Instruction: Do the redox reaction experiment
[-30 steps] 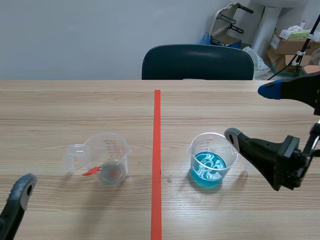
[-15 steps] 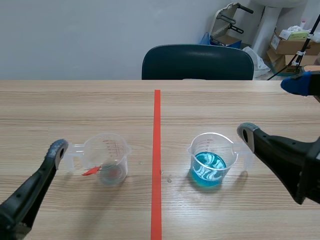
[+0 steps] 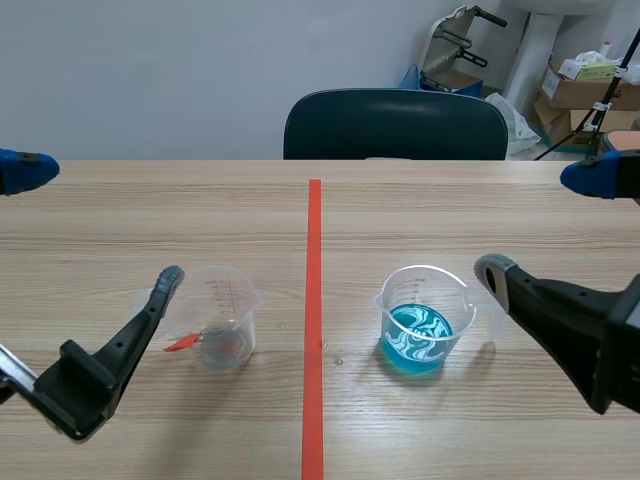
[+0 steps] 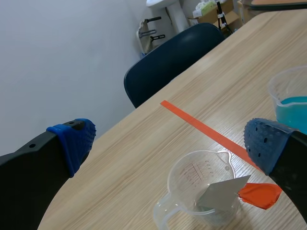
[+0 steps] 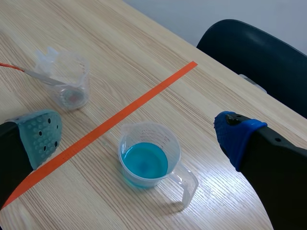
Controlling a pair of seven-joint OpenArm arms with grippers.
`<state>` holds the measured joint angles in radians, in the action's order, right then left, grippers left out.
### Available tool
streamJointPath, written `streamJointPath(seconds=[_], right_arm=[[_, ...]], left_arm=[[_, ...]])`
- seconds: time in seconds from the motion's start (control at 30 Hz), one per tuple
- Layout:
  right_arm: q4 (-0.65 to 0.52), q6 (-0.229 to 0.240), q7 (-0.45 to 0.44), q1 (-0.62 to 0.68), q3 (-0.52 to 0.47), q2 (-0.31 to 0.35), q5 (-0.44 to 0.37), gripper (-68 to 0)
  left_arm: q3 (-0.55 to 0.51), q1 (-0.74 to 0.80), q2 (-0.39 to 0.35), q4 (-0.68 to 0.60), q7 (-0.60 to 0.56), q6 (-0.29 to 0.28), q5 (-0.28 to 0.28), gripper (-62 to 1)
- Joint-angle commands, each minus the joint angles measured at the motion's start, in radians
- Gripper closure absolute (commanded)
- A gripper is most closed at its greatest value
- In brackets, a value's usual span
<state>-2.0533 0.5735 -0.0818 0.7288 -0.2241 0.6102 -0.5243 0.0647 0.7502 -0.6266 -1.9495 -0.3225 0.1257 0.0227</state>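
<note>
A clear measuring cup [image 3: 215, 315] stands left of the tape line. A pale strip with an orange-red end [image 3: 183, 343] leans in it, the red end poking out over the rim. Right of the line stands a second clear cup [image 3: 420, 320] holding blue liquid. My left gripper [image 3: 95, 222] is open, its lower finger close by the left cup's handle side. In the left wrist view the cup [image 4: 201, 191] and strip [image 4: 220, 194] lie just ahead of that gripper [image 4: 168, 141]. My right gripper [image 3: 540, 225] is open, just right of the blue cup [image 5: 148, 160], which sits ahead of it [image 5: 139, 136].
An orange-red tape line [image 3: 313, 330] runs down the middle of the wooden table. A dark chair [image 3: 395, 125] stands behind the far edge. Cardboard boxes [image 3: 585, 90] and gear sit on the floor at the back right.
My left arm has come from the bottom left corner and swung in toward the left cup, fingers spread wide. The right gripper has drawn slightly to the right of the blue cup.
</note>
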Motion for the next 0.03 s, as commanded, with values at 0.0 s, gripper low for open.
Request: streamJointPath(seconds=[0.0], right_arm=[[-0.002, -0.001, -0.005, -0.011, 0.0, 0.012, -0.011, -67.9]], left_arm=[[0.003, 0.008, -0.009, -0.017, -0.016, 0.001, -0.003, -62.3]])
